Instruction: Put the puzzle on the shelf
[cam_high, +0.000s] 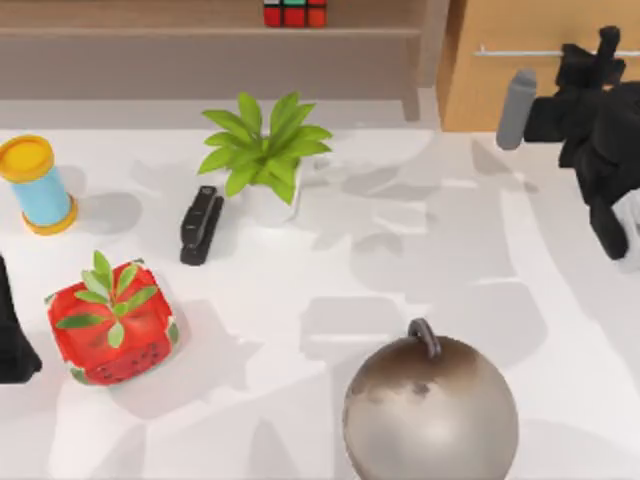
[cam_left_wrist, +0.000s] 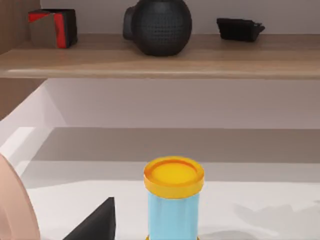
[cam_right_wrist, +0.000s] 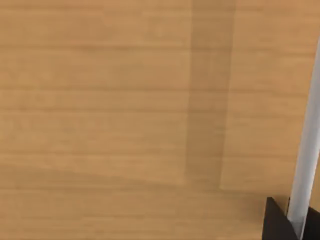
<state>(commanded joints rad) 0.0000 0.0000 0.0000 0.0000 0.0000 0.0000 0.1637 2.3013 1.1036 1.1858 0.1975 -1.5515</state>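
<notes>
So the small Rubik's-type puzzle cube with its black grid and red, green and orange stickers (cam_high: 294, 12) is sitting on the long low light-wood shelf (cam_high: 200, 32), up at 12 o'clock in the top view, nothing touching it.

The right hand (cam_high: 600, 55) is over at about 2 o'clock, up against the orange-tan wooden cabinet (cam_high: 545, 90), right by its silver bar handle (cam_high: 520, 52). The right wrist view has that wood grain close up, with the bar running along one edge and a dark bit of the hand beside it. Can't tell whether that hand is wide or narrow.

The left arm (cam_high: 15, 340) is parked at 9 o'clock on the white surface (cam_high: 420, 260), and I can't tell its hand's state either.

Other stuff on the surface:
- a blue cylinder with yellow caps (cam_high: 38, 185) at 10 o'clock
- a black stapler (cam_high: 200, 225) just left of a green potted plant in a white pot (cam_high: 262, 160)
- a red strawberry-patterned cube with green leaves (cam_high: 112, 322) at 8 o'clock
- a big grey-brown metal ball with a hook on top (cam_high: 430, 410) at 5 o'clock
</notes>
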